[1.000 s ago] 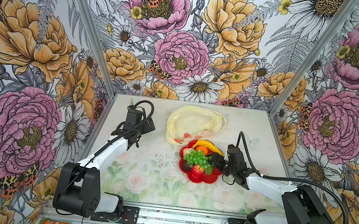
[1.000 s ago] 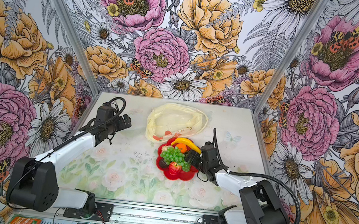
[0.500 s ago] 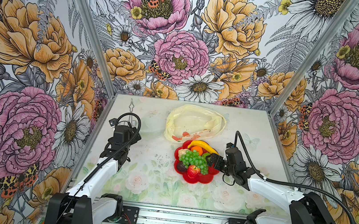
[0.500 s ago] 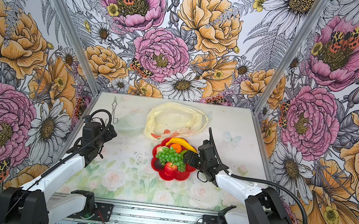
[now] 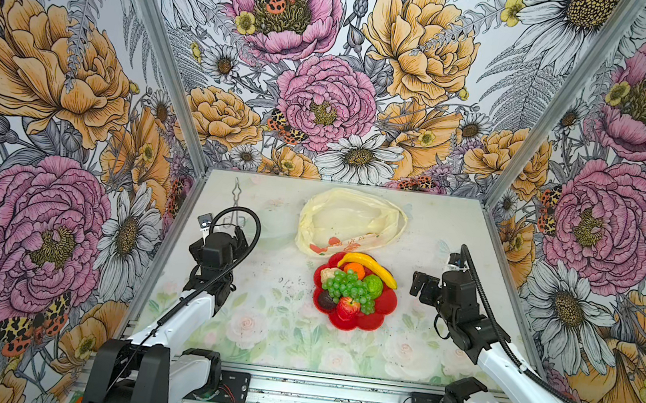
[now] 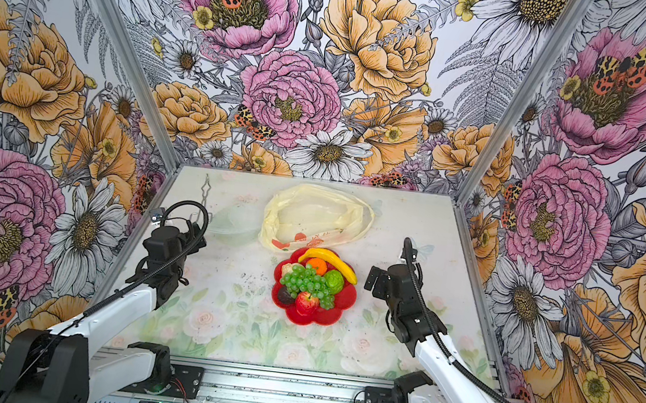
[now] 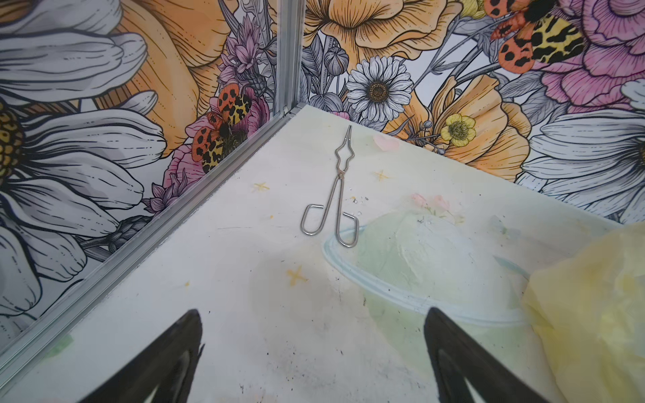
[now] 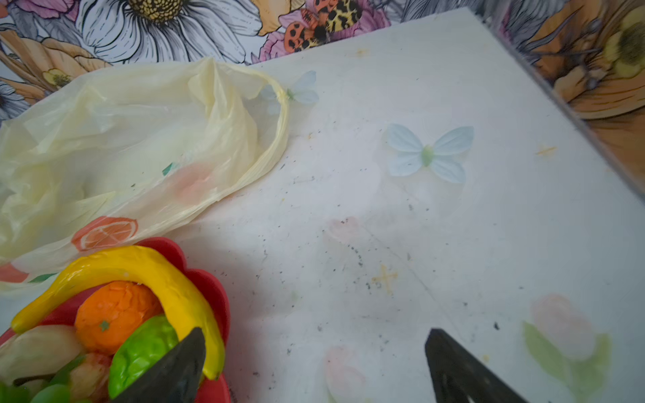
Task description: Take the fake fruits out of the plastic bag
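fruits (image 5: 352, 288) heaped on red plate (image 5: 386, 302), centre of top view. bag (image 5: 352, 218) slack just above, touching plate edge, looks empty. left gripper (image 7: 313, 314) spread wide, holding nothing. right gripper (image 8: 316, 331) likewise, beside plate. judgement: unloading done. check bag folds for leftovers.
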{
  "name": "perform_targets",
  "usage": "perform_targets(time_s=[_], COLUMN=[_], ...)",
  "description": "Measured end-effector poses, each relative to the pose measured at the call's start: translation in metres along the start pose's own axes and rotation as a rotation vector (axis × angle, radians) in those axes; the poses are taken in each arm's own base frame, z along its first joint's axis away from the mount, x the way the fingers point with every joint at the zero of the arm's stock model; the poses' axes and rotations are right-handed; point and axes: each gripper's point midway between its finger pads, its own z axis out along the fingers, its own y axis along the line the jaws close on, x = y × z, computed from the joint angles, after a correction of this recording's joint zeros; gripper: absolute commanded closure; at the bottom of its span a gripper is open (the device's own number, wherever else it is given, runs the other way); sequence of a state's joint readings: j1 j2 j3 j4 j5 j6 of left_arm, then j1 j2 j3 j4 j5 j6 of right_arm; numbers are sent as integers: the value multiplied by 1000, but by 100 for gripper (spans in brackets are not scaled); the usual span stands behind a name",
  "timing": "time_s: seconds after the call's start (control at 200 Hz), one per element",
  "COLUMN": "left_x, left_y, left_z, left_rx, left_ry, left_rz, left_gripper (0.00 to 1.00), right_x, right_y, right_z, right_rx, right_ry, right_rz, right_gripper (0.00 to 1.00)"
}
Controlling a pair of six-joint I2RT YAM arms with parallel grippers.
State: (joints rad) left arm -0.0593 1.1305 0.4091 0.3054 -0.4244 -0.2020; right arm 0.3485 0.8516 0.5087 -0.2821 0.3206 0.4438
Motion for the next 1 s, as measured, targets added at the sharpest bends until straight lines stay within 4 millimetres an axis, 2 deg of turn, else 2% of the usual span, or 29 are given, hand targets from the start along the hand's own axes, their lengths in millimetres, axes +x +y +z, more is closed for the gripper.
perform_targets(time_s=[0.08, 0.165, 0.25, 0.34, 0.39, 0.455, 0.59, 0.666, 0.776, 0.876, 1.001], left_x=[18, 34, 29, 22, 18, 17, 44, 39, 30, 26, 23], left_y=[0, -4, -10, -13, -15, -19, -29, -33, -35, -36, -36], left_z=[7, 13, 18, 26, 31, 39, 50, 49, 49, 48, 48], left_rx=[2, 23, 54, 88, 111, 145, 211, 233, 239, 243, 245], left_ry=[6, 29, 0, -25, -42, -72, -10, -31, -67, -82, -94], left_rz=[67, 122, 134, 126, 118, 105, 143, 136, 126, 123, 120], left_gripper=[1, 1, 1, 1, 1, 1, 1, 1, 1, 1, 1], right_x=[-12, -15, -3, 19, 25, 20, -9, -21, -28, -30, -13], right_y=[-19, -35, -49, -60, -62, -59, -54, -56, -59, -60, -63], right_z=[2, 12, 31, 53, 61, 69, 79, 84, 92, 104, 119], right_rx=[106, 197, 263, 299, 299, 275, 192, 158, 115, 73, 65], right_ry=[-62, -84, -68, -12, -1, -28, -140, -189, -225, -251, -208], right_rz=[-65, -126, -177, -246, -273, -286, -254, -233, -210, -196, -183], right_gripper=[0, 1, 0, 0, 0, 0, 0, 0, 0, 0, 1])
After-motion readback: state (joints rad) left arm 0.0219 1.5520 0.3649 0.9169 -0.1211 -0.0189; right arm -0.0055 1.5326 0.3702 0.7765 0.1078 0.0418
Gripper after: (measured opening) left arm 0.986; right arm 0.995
